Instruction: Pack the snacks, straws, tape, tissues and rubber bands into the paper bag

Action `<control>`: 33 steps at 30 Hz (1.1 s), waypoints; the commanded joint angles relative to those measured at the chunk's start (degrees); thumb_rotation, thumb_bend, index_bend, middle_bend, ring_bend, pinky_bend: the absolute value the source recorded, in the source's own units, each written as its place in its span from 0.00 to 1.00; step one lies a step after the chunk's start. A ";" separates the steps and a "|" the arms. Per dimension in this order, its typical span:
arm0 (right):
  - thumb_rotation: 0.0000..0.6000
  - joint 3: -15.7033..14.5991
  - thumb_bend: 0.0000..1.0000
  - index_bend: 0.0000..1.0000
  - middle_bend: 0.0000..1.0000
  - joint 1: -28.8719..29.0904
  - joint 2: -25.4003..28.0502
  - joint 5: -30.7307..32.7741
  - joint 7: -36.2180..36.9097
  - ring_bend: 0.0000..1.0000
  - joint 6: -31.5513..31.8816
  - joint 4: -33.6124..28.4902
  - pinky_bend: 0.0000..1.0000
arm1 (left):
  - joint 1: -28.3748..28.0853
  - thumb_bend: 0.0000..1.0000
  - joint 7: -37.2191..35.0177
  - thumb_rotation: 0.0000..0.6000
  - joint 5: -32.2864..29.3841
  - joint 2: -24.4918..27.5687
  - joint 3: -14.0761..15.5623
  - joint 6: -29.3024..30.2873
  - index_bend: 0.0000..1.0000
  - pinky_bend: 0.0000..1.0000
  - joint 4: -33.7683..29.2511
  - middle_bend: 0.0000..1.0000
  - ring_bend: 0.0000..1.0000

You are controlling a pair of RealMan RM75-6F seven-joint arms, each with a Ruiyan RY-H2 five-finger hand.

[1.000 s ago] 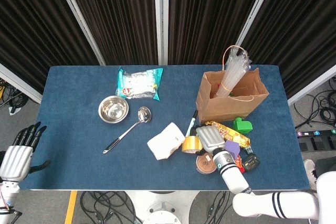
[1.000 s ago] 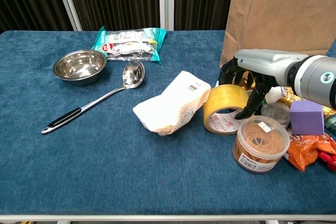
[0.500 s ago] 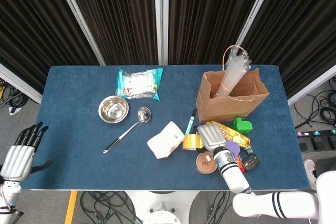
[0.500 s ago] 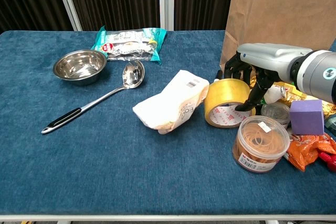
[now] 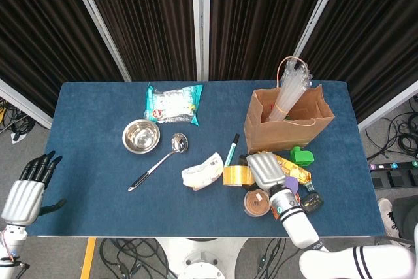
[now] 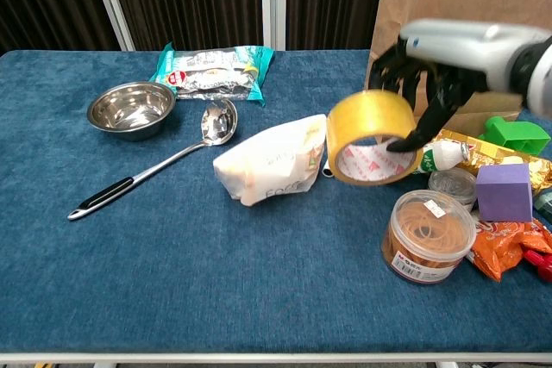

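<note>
My right hand (image 6: 448,56) holds the yellow tape roll (image 6: 373,137) lifted off the table, fingers over its top and one inside the ring. From the head view, the tape roll (image 5: 236,175) hangs left of the right hand (image 5: 264,168), in front of the brown paper bag (image 5: 287,121). Clear straws (image 5: 290,83) stick up out of the bag. A white tissue pack (image 6: 269,161) lies left of the tape. The rubber band tub (image 6: 428,235) stands below it. A teal snack packet (image 6: 213,71) lies at the back. My left hand (image 5: 26,191) hangs open off the table's left front corner.
A steel bowl (image 6: 131,108) and a ladle (image 6: 155,170) lie on the left. A purple block (image 6: 503,192), a green block (image 6: 515,135), gold and orange snack packs (image 6: 509,239) and a small lidded jar crowd the right front. A green marker (image 5: 231,150) lies near the bag.
My right hand has taken hold of the tape roll and lifted it up off the table toward the bag. The tissue pack has shifted a little. The left hand stays put.
</note>
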 commanded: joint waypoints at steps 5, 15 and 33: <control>1.00 7.35 0.19 0.60 0.50 0.20 11.97 -0.83 1.20 0.45 4.40 -14.50 0.55 | -0.17 0.16 0.71 1.00 0.29 0.09 0.06 -0.07 0.07 0.12 -0.73 0.05 0.00; 1.00 16.14 0.19 0.60 0.50 3.17 13.62 -5.83 3.39 0.45 9.67 -11.60 0.55 | -0.36 0.16 1.12 1.00 0.18 0.50 -0.06 -0.26 0.07 0.12 -1.13 0.05 0.00; 1.00 17.50 0.19 0.60 0.51 2.04 13.12 -5.37 6.88 0.45 8.71 9.74 0.55 | -0.86 0.16 1.75 1.00 0.16 0.10 0.10 -1.27 0.07 0.12 -1.18 0.05 0.00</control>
